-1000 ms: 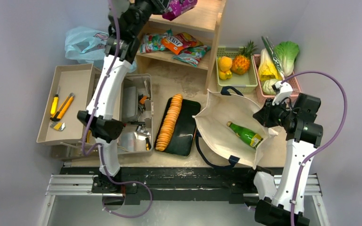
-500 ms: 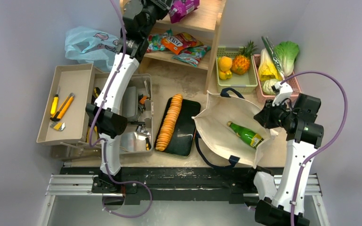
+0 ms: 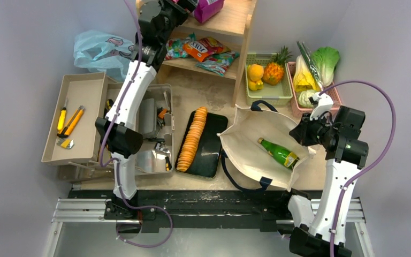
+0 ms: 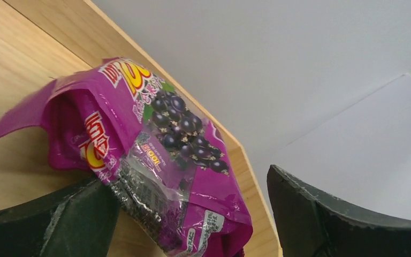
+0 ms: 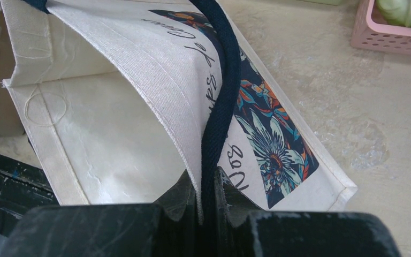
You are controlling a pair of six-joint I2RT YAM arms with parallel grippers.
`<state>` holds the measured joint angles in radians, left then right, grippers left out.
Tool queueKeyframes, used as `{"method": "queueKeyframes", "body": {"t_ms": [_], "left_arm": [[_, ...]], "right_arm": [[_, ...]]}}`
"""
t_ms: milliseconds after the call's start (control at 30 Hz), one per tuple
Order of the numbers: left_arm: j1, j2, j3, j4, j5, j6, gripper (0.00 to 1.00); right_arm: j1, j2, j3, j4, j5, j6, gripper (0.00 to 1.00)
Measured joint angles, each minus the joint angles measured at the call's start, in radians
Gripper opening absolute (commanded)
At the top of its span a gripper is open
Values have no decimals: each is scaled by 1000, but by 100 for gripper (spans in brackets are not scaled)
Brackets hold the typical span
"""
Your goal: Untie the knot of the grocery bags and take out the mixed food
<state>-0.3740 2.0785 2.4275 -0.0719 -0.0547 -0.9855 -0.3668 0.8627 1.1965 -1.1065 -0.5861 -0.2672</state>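
Observation:
A purple snack pack [image 3: 210, 6] [image 4: 155, 155] lies on the top board of the wooden shelf [image 3: 234, 19] [image 4: 10, 107]. My left gripper [image 3: 190, 4] [image 4: 187, 182] stands open around its lower end, the left finger against the pack, the right finger well apart. The cream canvas tote [image 3: 249, 136] [image 5: 112, 134] lies open on the table with a green glass bottle [image 3: 277, 152] inside. On its right side my right gripper [image 3: 303, 134] [image 5: 208, 182] is shut on the tote's rim and navy strap [image 5: 222, 101]. The light-blue plastic bag [image 3: 99, 51] sits crumpled at the back left.
The lower shelf holds an orange-red snack pack [image 3: 200, 49] and green-and-red packets. A green basket [image 3: 284, 91] has a pineapple [image 3: 274, 67] and oranges [image 3: 255, 72]; a pink basket [image 3: 333, 96] has cabbages [image 3: 326, 61]. A black tray of crackers [image 3: 192, 139] and tool trays [image 3: 80, 123] stand left.
My left gripper carried the purple snack pack right over the top shelf board, then opened and let it go there. The right arm has kept its hold on the tote.

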Motion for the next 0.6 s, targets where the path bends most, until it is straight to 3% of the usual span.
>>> {"method": "queueKeyframes", "body": {"t_ms": [333,600], "left_arm": [[26,-185,-19,-296,-13,269,100],[13,-303,-1,-389,18,746,100]], "right_arm": [[0,0,0,0,-1,-2,0],[0,0,0,0,-3,-3,0]]}}
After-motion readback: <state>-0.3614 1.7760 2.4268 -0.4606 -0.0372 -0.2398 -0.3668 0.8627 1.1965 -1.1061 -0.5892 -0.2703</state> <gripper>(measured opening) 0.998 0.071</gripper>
